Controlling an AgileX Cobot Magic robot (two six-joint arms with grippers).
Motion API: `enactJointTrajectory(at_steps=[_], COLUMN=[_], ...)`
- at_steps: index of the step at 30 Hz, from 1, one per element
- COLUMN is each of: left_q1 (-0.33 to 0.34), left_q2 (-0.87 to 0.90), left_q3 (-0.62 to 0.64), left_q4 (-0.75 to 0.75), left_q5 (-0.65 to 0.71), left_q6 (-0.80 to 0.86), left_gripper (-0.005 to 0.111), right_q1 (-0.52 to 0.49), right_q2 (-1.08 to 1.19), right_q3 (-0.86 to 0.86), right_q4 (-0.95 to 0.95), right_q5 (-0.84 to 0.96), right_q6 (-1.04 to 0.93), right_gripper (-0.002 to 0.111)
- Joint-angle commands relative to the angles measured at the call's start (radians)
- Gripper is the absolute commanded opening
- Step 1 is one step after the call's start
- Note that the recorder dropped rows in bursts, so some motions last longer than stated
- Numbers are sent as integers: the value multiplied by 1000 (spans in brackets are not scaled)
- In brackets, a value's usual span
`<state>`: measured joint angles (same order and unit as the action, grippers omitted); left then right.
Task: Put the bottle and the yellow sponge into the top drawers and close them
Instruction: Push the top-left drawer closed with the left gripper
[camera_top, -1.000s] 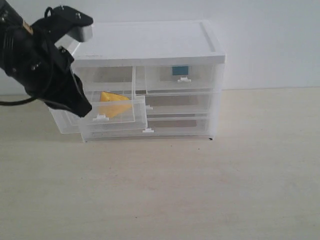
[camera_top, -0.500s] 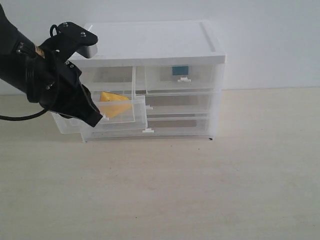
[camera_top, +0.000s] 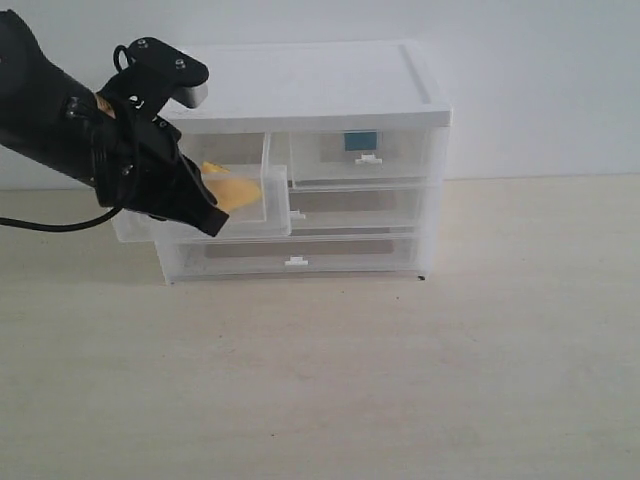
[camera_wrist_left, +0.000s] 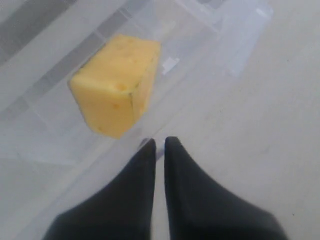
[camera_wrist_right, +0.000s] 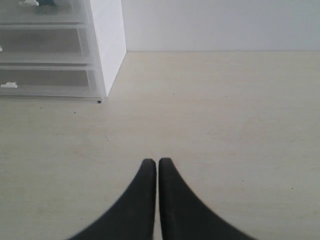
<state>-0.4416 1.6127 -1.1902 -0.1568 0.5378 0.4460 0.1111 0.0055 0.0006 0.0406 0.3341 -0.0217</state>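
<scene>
— From the outside camera, where does everything sit around the cabinet (camera_top: 300, 85)?

— The left top drawer (camera_top: 272, 208) stands part-way out of the cabinet's front. The yellow sponge (camera_top: 233, 190) lies inside it, tilted. The right top drawer (camera_top: 405, 160) is flush in the cabinet, and the bottle (camera_top: 360, 141) shows through its clear front as a teal patch just above the white handle. The two full-width drawers (camera_top: 340, 250) under them are pushed in.

— And the arm?

— The left pincer (camera_top: 213, 226) is at the front of the cabinet's left top drawer, its tip low against the drawer's face. Its jaws are pressed together with nothing between them. The right pincer does not show from here. The pale surface (camera_top: 400, 380) in front of the cabinet carries nothing else.

— What does the left wrist camera give?

— Two dark fingers side by side, a hair's gap between them, right at the clear wall of the drawer. The sponge sits beyond that wall, inside the drawer, one corner raised. Whether the tips touch the plastic, I cannot tell.

— The right wrist camera?

— The right pincer (camera_wrist_right: 158, 162) is over bare surface, well away from the cabinet's right side, jaws together and holding nothing.
</scene>
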Motion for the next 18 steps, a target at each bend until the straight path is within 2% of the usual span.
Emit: enactJointTrajectory(at_steps=[1, 14, 18], left_q1=[2, 2, 2], left_q2=[0, 7, 16], left_q3=[-1, -1, -1], left_q4=[5, 41, 41], left_q5=[-96, -247, -251], left_q6=[-13, -13, -13], left_gripper=[4, 4, 4], right_q1=[-1, -1, -1], right_q2=[-5, -5, -5], right_q3=[-1, -1, -1], right_q4=[-2, -2, -2], right_q5=[-3, -3, -3], right_q6=[-2, -2, -2], right_gripper=[0, 0, 0])
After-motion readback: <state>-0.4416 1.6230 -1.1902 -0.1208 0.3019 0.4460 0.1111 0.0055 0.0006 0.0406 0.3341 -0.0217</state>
